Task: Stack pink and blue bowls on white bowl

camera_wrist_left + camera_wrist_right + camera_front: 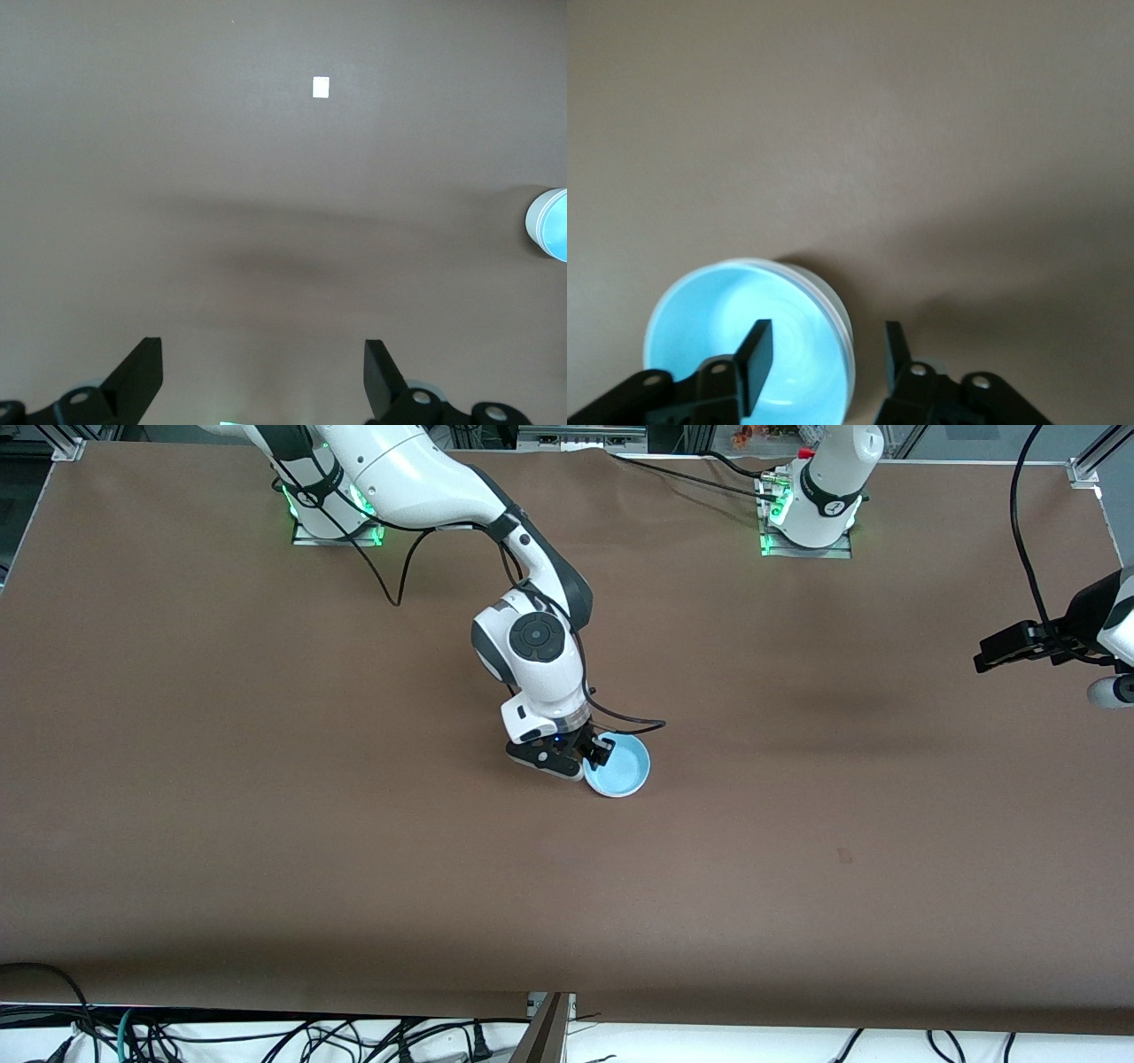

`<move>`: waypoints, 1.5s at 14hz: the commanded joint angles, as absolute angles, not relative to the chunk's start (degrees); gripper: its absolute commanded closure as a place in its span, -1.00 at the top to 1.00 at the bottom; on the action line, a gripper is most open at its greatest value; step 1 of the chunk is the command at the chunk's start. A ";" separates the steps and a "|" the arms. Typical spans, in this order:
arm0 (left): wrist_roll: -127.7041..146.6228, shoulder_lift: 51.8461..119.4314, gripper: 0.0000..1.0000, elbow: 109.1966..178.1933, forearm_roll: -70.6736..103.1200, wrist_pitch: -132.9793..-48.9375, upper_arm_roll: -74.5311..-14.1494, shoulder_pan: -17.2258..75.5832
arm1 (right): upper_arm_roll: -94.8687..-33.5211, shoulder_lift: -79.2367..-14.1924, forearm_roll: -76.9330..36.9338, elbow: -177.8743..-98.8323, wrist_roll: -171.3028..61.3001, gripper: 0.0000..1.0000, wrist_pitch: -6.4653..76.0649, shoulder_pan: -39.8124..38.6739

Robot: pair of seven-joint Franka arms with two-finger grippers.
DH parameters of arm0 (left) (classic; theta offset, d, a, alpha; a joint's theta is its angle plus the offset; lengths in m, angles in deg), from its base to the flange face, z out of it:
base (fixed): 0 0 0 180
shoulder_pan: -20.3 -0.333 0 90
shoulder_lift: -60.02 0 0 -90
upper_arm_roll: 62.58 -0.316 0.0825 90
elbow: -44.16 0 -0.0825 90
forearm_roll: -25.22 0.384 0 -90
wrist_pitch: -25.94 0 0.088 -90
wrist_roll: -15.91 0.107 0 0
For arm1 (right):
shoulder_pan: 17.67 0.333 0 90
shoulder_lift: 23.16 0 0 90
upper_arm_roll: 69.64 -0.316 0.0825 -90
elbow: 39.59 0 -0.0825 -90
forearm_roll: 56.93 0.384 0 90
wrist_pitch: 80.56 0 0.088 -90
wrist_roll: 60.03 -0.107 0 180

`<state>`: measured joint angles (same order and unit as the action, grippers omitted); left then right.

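blue bowl [619,766] on brown table [266,797], open right tool [596,749] astride its rim, left tool [261,376] open

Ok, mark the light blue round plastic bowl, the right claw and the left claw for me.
Light blue round plastic bowl [623,769]: front view, inner floor.
Right claw [824,359]: right wrist view, midway between fingertips, straddling the bowl's rim.
Left claw [263,372]: left wrist view, midway between open fingertips, over bare table.

brown table [266,779] bears a stack topped by blue bowl [623,769].
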<state>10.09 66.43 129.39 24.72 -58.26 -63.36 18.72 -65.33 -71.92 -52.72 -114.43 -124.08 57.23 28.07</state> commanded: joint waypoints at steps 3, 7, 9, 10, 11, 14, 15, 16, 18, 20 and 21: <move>11.34 66.52 1.00 128.97 25.13 -58.17 -63.28 18.55 | -66.48 -66.68 -52.19 -107.21 -117.52 0.25 39.47 21.64; 11.43 66.52 1.00 128.97 25.13 -58.17 -63.28 18.46 | -66.39 -58.52 -46.92 -103.84 -107.18 0.55 23.27 14.00; 11.43 66.52 1.00 128.97 25.13 -58.17 -63.28 18.46 | -66.13 -55.08 -45.25 -103.84 -98.40 0.87 15.72 8.46; 11.43 66.52 1.00 128.97 25.13 -58.17 -63.28 18.46 | -65.69 -53.50 -44.98 -103.84 -93.66 0.92 12.03 5.74; 11.43 66.52 1.00 128.97 25.13 -58.17 -63.28 18.46 | -65.60 -51.83 -45.15 -103.93 -89.08 0.93 9.21 3.28; 11.43 66.52 1.00 128.97 25.13 -58.17 -63.28 18.46 | -61.15 -47.43 -46.12 -104.28 -82.02 0.96 4.09 -0.53; 11.43 66.52 1.00 128.97 25.13 -58.17 -63.28 18.55 | -58.51 -46.20 -46.04 -104.98 -80.53 0.96 3.56 -0.53; 11.43 66.52 1.00 128.97 25.13 -58.17 -63.28 18.46 | -56.74 -44.01 -46.12 -107.07 -78.86 0.97 3.55 -0.53; 11.34 66.52 1.00 128.97 25.13 -58.17 -63.28 18.55 | -53.40 -39.01 -46.21 -113.65 -75.95 0.97 4.34 -0.44; 11.34 66.52 1.00 128.97 25.13 -58.17 -63.28 18.90 | -50.41 -35.31 -46.39 -118.50 -74.45 0.97 5.13 -0.44; 11.25 66.61 1.00 128.97 25.13 -58.17 -63.28 18.99 | -49.35 -34.25 -47.08 -120.52 -72.62 0.97 5.57 -0.44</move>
<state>10.09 66.47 129.39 24.72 -58.26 -63.33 18.76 -51.29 -39.52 -46.35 -112.66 -75.22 3.54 -1.27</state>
